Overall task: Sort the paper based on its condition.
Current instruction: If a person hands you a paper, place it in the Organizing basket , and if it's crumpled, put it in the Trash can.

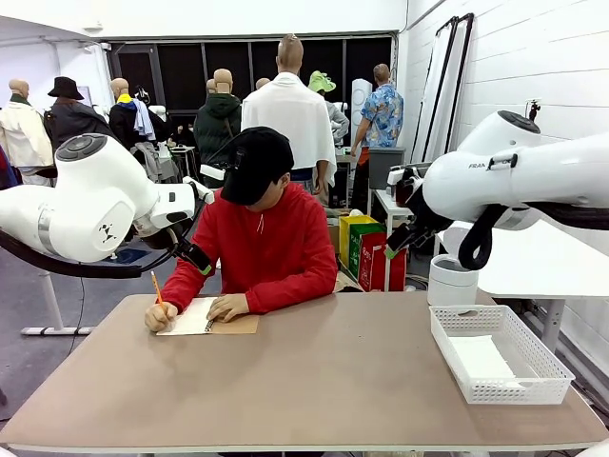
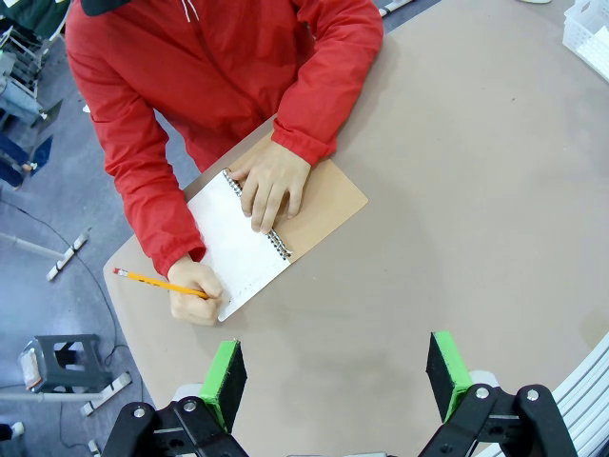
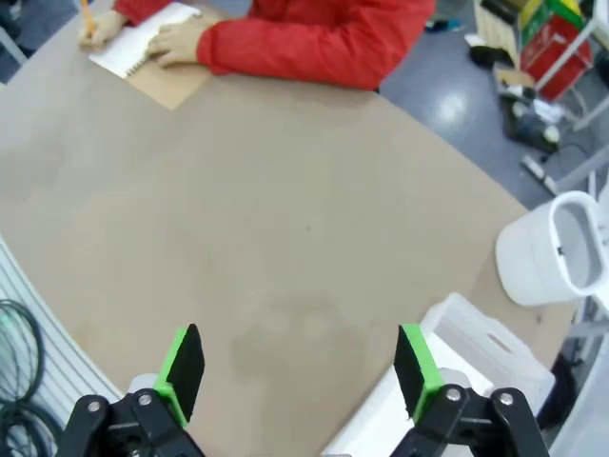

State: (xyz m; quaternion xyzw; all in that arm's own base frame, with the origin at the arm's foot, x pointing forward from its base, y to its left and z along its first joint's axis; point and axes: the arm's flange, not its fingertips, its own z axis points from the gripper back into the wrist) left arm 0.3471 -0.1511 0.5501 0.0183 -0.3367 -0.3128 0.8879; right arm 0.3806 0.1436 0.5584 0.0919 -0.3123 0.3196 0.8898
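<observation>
The left gripper (image 2: 335, 376) hangs above the table (image 2: 476, 219) with its green-padded jaws spread wide and nothing between them. Beyond its fingertips, near the table's far edge, lies an open spiral-bound notebook (image 2: 243, 252), its white page up and its brown kraft cover folded out flat beside it. A person in a red hooded top (image 2: 219, 67) leans over it. One hand (image 2: 195, 293) holds a yellow pencil (image 2: 157, 283) at the page's corner, and the other hand (image 2: 271, 183) rests flat across the spiral binding. The right gripper (image 3: 297, 369) is likewise wide open and empty, hovering over bare tabletop. Just past one of its fingers sits the white mesh basket (image 3: 476, 333) at the table's near right end, and a round white bin (image 3: 547, 249) stands on the table's edge beyond that. In the front view the paper (image 1: 481, 360) is a flat white sheet lying on the bottom of the basket, well apart from the notebook at the table's opposite side. Both white arms are raised clear of the table surface, one on each side of the person.
</observation>
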